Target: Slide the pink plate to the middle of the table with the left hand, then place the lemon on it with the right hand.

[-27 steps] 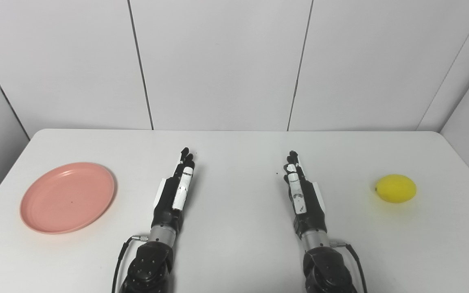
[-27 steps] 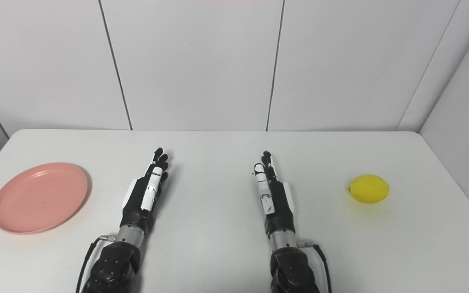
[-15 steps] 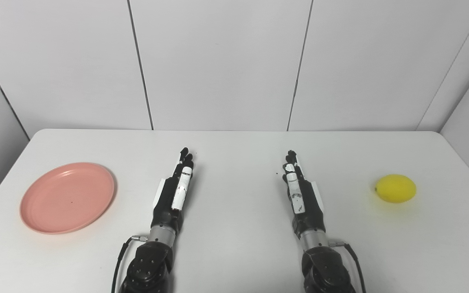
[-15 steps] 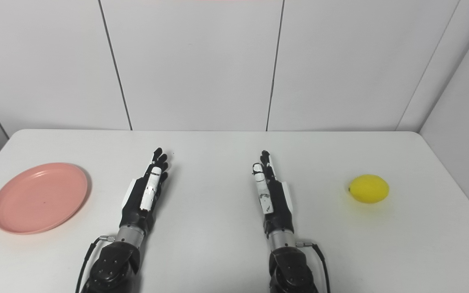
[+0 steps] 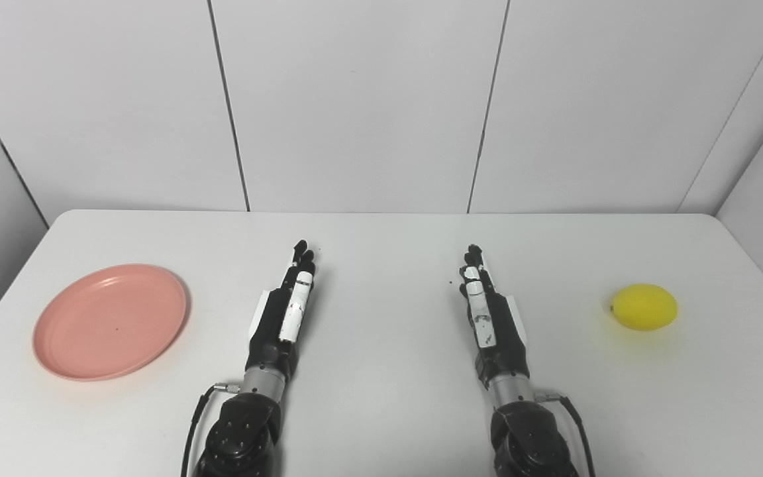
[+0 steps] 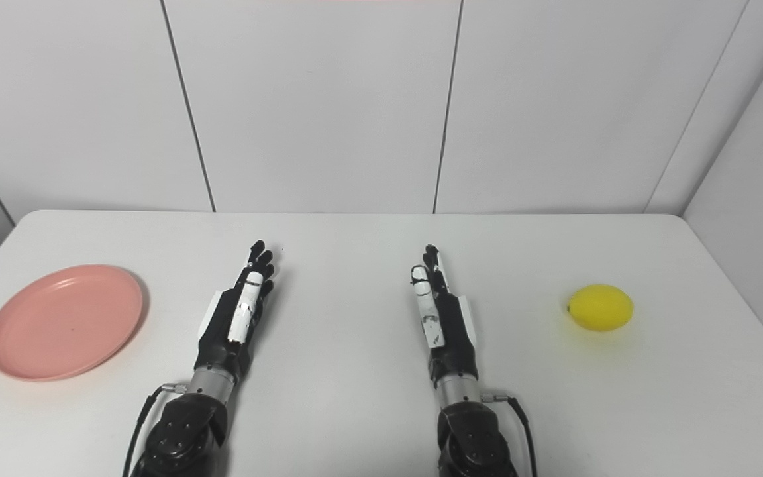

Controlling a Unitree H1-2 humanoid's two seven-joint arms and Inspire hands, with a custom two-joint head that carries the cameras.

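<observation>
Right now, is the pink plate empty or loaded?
Empty: the pink plate shows bare inside, and the lemon lies far right on the table.

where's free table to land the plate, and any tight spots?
Bare strip between the left hand and right hand, mid-table. Also bare: the far band behind both hands, and the gaps between plate and left hand and between right hand and lemon. Nothing crowded.

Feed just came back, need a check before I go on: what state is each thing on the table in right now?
pink plate: upright, empty, at the table's left side.
lemon: on the table at right, untouched.
left hand: open, fingers straight, holding nothing.
right hand: open, fingers straight, holding nothing.
</observation>
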